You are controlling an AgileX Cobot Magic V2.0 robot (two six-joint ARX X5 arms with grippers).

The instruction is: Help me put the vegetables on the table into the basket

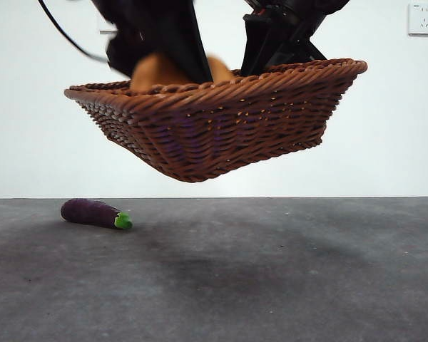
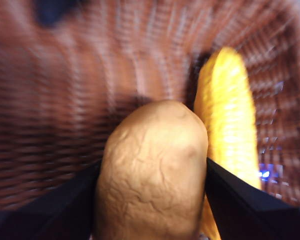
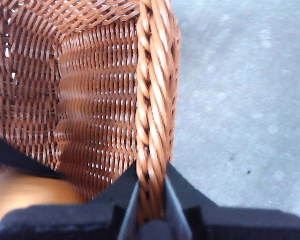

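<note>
The wicker basket [image 1: 214, 128] hangs tilted in the air above the table [image 1: 285, 285]. My right gripper [image 1: 278, 53] is shut on its braided rim [image 3: 155, 90], which the right wrist view shows pinched between the jaws [image 3: 151, 202]. My left gripper [image 1: 172, 64] is shut on the orange-brown potato [image 2: 152, 170] and holds it inside the basket [image 2: 65, 100], just above the rim in the front view [image 1: 153, 71]. The yellow corn cob [image 2: 230, 115] lies in the basket beside the potato. The purple eggplant [image 1: 94, 213] lies on the table at the left, below the basket.
A white wall stands behind the table, with a socket [image 1: 422, 18] at the top right. The basket casts a shadow on the grey table under it.
</note>
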